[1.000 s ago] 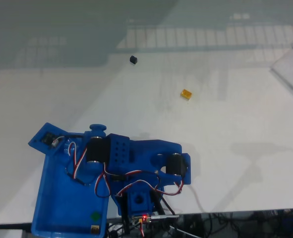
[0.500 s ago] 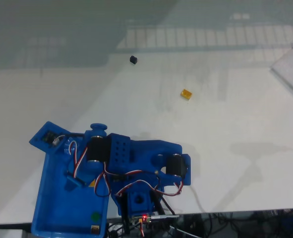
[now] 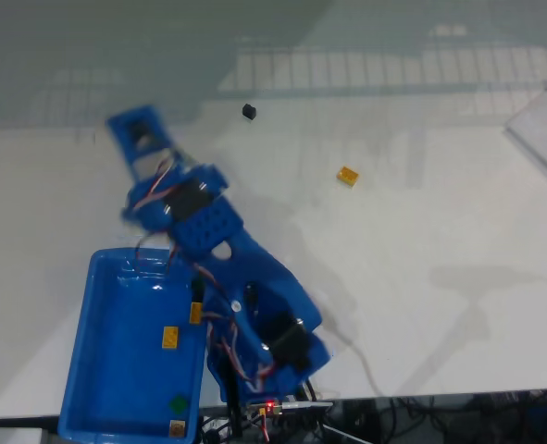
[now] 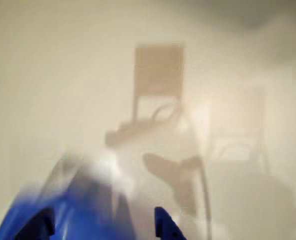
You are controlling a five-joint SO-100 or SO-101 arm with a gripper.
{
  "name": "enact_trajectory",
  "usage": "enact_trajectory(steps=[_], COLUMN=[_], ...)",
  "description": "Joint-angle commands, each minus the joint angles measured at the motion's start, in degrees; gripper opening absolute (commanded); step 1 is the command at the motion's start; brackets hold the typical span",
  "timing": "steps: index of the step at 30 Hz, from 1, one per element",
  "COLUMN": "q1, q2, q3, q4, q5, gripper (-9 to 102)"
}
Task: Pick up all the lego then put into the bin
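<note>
While the blue two-finger gripper (image 3: 136, 129) hangs over white table (image 3: 421, 305), grip state unclear, a black lego brick (image 3: 249, 112) lies right, an orange one (image 3: 348, 176) farther; the shallow blue plastic bin (image 3: 102, 370) below holds five. Wrist view: blurred blue fingers (image 4: 168, 227), pale surface.

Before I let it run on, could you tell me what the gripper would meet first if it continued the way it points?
Probably nothing: in the fixed view the gripper points up-left over bare table; the black lego lies off to its right.

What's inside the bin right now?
In the fixed view the bin holds two yellow-orange bricks, two green pieces and a small brownish piece near its bottom rim. The arm overlaps its right edge.
</note>
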Motion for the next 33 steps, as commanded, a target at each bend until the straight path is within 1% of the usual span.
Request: enact_trajectory(steps=[1, 4, 7, 12, 16, 18, 24, 33], q1=[12.13, 18.54, 22.94, 28.04, 30.94, 32.17, 35.16, 34.01], q2=[-3.43, -8.96, -14.50, -23.64, -30.32, -33.84, -44.74, -56.78], q3=[-1.05, -0.62, -0.70, -1.23, -2.37, -4.31, -13.27, -25.66], q4=[-11.51, -21.09, -27.95, -37.09, -42.71, -43.86, -43.77, -41.31], q5=[-3.16, -2.72, -0.18, 1.85, 4.04, 6.15, 14.94, 18.98], gripper=[27, 27, 27, 27, 27, 27, 27, 27])
